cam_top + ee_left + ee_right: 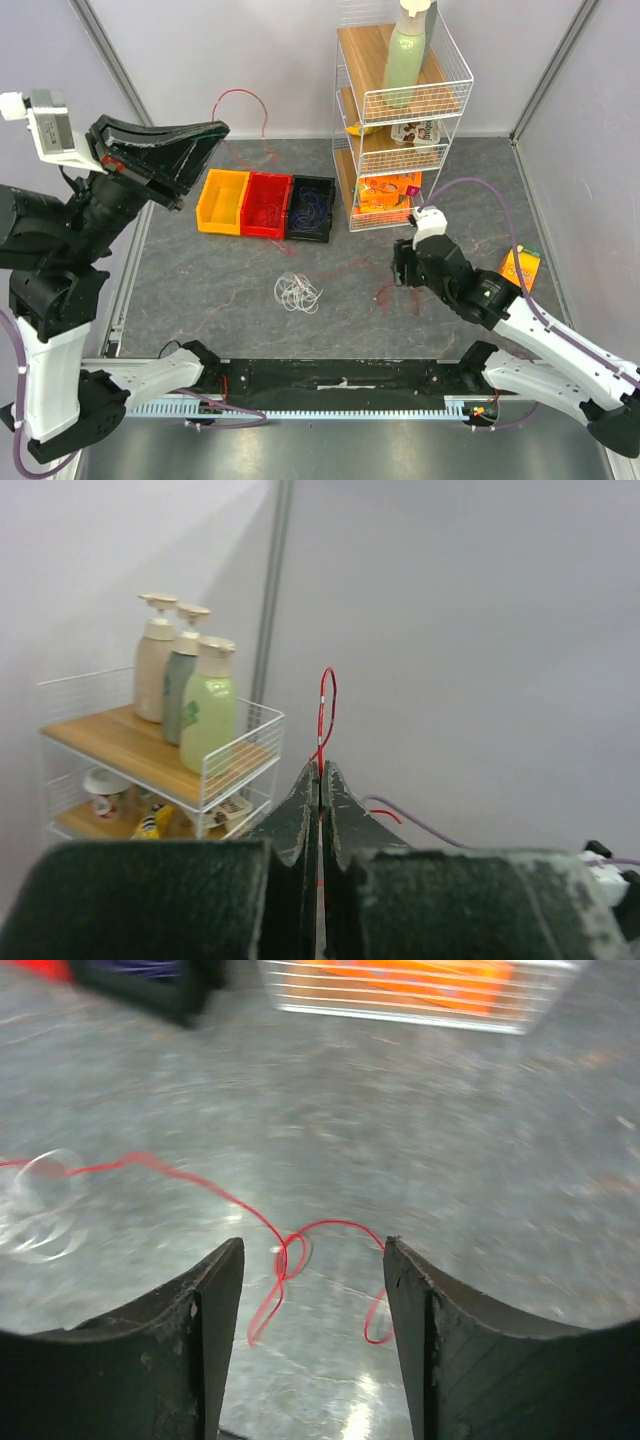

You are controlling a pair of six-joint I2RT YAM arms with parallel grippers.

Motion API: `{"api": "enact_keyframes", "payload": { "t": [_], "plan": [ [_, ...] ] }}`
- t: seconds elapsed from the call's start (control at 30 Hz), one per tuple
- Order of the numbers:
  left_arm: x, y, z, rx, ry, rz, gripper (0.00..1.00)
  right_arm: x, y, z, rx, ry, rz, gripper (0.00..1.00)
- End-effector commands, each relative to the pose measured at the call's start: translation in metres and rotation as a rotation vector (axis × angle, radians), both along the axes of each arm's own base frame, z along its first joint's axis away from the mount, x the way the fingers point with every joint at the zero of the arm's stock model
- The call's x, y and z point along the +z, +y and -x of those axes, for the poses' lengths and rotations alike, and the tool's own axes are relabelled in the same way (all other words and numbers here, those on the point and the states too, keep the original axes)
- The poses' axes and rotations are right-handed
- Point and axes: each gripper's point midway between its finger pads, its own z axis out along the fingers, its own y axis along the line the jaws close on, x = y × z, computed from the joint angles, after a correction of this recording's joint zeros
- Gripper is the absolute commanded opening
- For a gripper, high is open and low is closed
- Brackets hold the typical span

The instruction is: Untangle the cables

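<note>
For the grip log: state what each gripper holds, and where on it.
Left gripper pinches the red cable just below a loop; right gripper is open, holding nothing.

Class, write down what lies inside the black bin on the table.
A loose purplish cable clump lies in the black bin. Anything beneath the clump is covered; how many strands cannot be told.

Blurred white cable coil (pixel 35 1205) at the right wrist view's left edge, wire rack (pixel 400 985) cropped above.

bins (pixel 222 200) L of rack (pixel 365 50), cables (pixel 297 292) — front
</note>
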Motion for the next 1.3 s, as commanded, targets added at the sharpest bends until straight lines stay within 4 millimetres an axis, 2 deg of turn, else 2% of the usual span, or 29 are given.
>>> {"api": "enact_keyframes", "payload": {
  "t": [0.0, 0.1, 0.2, 0.27, 0.33, 0.47, 0.57, 0.7, 0.87, 1.0, 1.07, 1.1, 1.27],
  "plan": [
    [0.013, -0.025, 0.014, -0.19, 0.015, 0.041, 0.02, 0.074, 0.09, 0.016, 0.467, -0.137, -0.27, 0.7],
    [0.009, -0.033, 0.006, -0.206, 0.048, 0.044, 0.02, 0.119, 0.132, 0.047, 0.731, -0.223, -0.44, 0.78],
    [0.009, -0.037, 0.005, -0.223, 0.049, 0.049, 0.02, 0.151, 0.152, 0.058, 0.809, -0.299, -0.542, 0.8],
    [0.007, -0.037, 0.002, -0.209, 0.043, 0.039, 0.02, 0.151, 0.156, 0.049, 0.761, -0.285, -0.545, 0.8],
    [0.001, -0.036, -0.009, -0.157, 0.047, 0.011, 0.02, 0.143, 0.154, 0.035, 0.679, -0.259, -0.52, 0.79],
    [-0.028, -0.026, -0.052, 0.051, 0.123, -0.067, 0.02, 0.115, 0.14, 0.023, 0.55, -0.202, -0.475, 0.79],
    [-0.056, -0.016, -0.086, 0.214, 0.186, -0.122, 0.02, 0.095, 0.127, 0.027, 0.51, -0.172, -0.461, 0.79],
    [-0.104, -0.004, -0.145, 0.448, 0.297, -0.203, 0.02, 0.083, 0.107, 0.032, 0.45, -0.159, -0.452, 0.79],
    [-0.157, 0.012, -0.207, 0.572, 0.461, -0.21, 0.02, 0.075, 0.091, 0.036, 0.409, -0.152, -0.428, 0.79],
    [-0.206, 0.039, -0.252, 0.643, 0.626, -0.135, 0.01, 0.072, 0.088, 0.037, 0.407, -0.146, -0.415, 0.79],
    [-0.233, 0.053, -0.272, 0.675, 0.694, -0.101, 0.02, 0.073, 0.088, 0.038, 0.408, -0.147, -0.414, 0.79],
    [-0.254, 0.058, -0.282, 0.676, 0.75, -0.086, 0.02, 0.073, 0.088, 0.038, 0.41, -0.147, -0.413, 0.79],
    [-0.32, 0.077, -0.311, 0.69, 0.934, -0.023, 0.02, 0.074, 0.085, 0.039, 0.403, -0.149, -0.404, 0.8]
  ]
}}
